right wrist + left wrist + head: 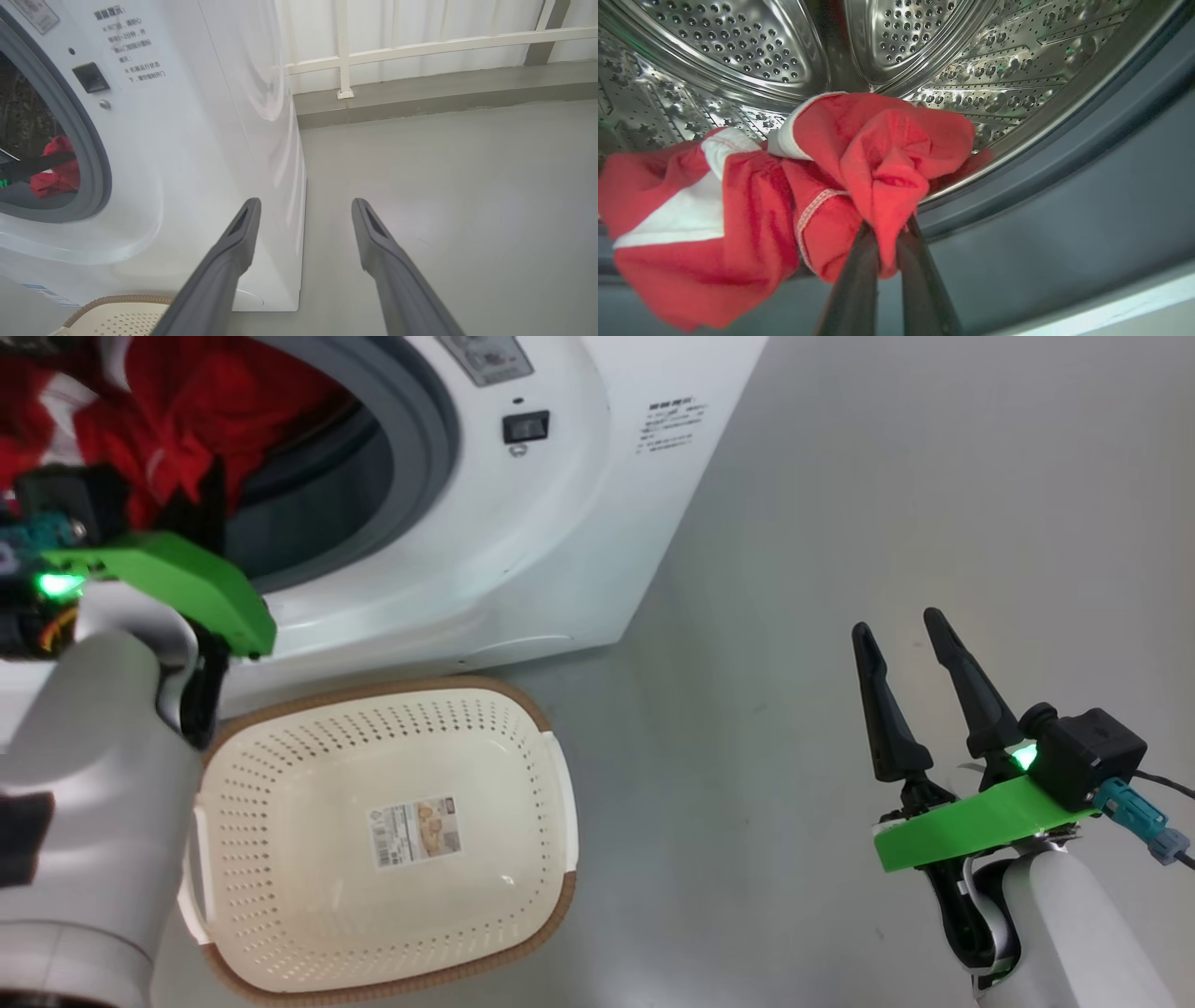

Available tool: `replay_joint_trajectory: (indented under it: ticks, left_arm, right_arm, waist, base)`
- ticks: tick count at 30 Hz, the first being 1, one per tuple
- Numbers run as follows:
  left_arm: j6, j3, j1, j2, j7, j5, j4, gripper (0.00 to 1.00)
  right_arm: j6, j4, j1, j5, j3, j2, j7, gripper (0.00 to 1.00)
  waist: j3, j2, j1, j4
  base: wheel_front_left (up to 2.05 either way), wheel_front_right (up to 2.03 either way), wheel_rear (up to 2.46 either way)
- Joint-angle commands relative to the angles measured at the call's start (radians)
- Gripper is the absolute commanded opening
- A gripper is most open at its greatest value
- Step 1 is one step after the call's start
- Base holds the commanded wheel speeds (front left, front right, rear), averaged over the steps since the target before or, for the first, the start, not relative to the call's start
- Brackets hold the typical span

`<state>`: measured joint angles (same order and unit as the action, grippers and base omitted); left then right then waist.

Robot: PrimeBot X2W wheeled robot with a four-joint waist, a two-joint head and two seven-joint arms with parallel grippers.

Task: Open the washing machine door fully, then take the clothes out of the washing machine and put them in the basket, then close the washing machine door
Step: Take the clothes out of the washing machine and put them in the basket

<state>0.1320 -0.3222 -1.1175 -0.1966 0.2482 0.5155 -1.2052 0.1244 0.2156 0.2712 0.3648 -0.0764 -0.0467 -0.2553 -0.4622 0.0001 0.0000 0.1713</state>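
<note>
Left gripper point(888, 238): tips gone, swallowed by the clothes point(878, 154), and its fingers blur out toward the bottom edge. The clothes run off the left edge there too. From the head, the red heap is chopped by the top and left edges. The left arm point(93, 775) covers the left rim of the basket point(553, 775), and the machine point(560, 523) runs off the top. Sticker point(417, 831) print? Too small to read. Over on the right wrist, the basket is cut by the bottom edge.
</note>
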Motion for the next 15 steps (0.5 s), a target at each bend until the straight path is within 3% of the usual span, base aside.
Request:
replay_joint_trajectory:
  ticks: [1,15]
  left_arm:
    - [-0.001,0.013,0.015,-0.037,0.011,0.008,0.029,0.0]
    - [-0.001,0.154,0.265,-0.034,0.013,-0.014,0.407,0.0]
  right_arm:
    - [0.006,-0.018,-0.011,-0.011,-0.017,-0.004,-0.006,1.0]
    - [0.006,-0.001,-0.067,-0.04,0.015,-0.004,-0.006,1.0]
  waist:
    - [0.027,-0.0001,0.0,-0.024]
    - [0.13,-0.0001,0.0,-0.09]
  base:
    - [0.0,0.0,0.0]
    - [0.0,0.0,0.0]
